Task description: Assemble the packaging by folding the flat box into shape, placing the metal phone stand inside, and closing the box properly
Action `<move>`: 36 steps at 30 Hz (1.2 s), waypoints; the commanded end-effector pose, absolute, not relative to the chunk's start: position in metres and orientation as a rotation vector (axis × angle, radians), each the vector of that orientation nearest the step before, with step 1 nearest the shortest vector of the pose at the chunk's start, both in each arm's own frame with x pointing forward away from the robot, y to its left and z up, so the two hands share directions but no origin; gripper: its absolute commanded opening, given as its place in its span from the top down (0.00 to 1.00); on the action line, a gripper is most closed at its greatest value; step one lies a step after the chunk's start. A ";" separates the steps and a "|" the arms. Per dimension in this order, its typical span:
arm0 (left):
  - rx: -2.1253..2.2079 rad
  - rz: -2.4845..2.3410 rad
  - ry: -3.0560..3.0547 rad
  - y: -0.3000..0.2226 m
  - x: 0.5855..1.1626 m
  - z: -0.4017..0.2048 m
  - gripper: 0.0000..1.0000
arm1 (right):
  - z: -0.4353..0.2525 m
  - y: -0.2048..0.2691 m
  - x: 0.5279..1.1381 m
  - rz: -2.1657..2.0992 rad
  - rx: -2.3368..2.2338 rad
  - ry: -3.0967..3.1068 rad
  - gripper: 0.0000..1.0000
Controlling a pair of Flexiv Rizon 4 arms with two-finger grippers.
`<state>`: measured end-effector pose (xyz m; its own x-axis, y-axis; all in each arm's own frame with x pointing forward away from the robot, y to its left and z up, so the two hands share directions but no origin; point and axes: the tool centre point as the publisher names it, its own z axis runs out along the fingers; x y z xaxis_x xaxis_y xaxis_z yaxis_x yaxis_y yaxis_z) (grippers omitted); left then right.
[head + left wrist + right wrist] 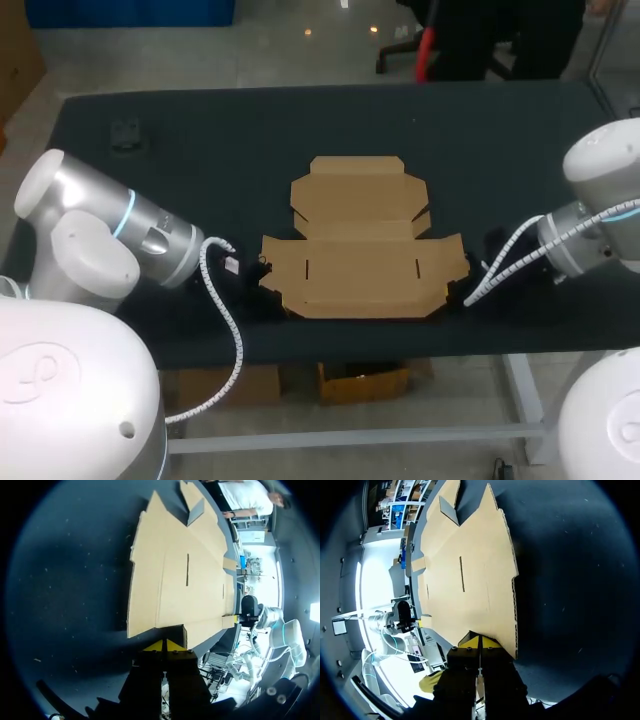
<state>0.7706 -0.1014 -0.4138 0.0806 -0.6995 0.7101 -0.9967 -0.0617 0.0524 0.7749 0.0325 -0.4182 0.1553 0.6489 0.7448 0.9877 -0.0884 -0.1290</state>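
Observation:
The flat brown cardboard box [360,250] lies unfolded on the black table, its flaps spread out. My left gripper [255,280] sits low at the box's front left corner, my right gripper [462,285] at its front right corner. In the left wrist view the yellow tips of the left gripper [164,646] are pressed together at the edge of the box [175,570], and nothing shows between them. The right gripper [479,641] is likewise shut at the edge of the box [465,575]. Across the card each wrist view shows the other arm's gripper [248,611] [405,616].
A small dark object [125,133] lies at the back left of the table [200,160]. The front table edge runs just in front of both grippers. Black tabletop stretches behind the box and to both sides of it.

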 end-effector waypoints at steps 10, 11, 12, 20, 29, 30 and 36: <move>1.831 0.705 -1.676 -0.103 0.769 -0.413 1.00 | -0.414 0.033 0.771 -0.683 -1.828 -1.563 1.00; 1.831 0.703 -1.676 -0.103 0.769 -0.413 1.00 | -0.414 0.033 0.771 -0.682 -1.829 -1.562 1.00; 1.830 0.701 -1.677 -0.104 0.769 -0.413 1.00 | -0.414 0.033 0.771 -0.681 -1.830 -1.562 1.00; 1.829 0.691 -1.686 -0.107 0.770 -0.413 1.00 | -0.414 0.033 0.770 -0.674 -1.842 -1.559 1.00; 1.843 0.676 -1.702 -0.110 0.769 -0.412 1.00 | -0.414 0.036 0.768 -0.653 -1.872 -1.551 1.00; 1.844 0.675 -1.705 -0.110 0.769 -0.412 1.00 | -0.414 0.036 0.768 -0.651 -1.874 -1.553 1.00; 1.872 0.645 -1.744 -0.114 0.768 -0.408 1.00 | -0.410 0.038 0.768 -0.636 -1.902 -1.561 1.00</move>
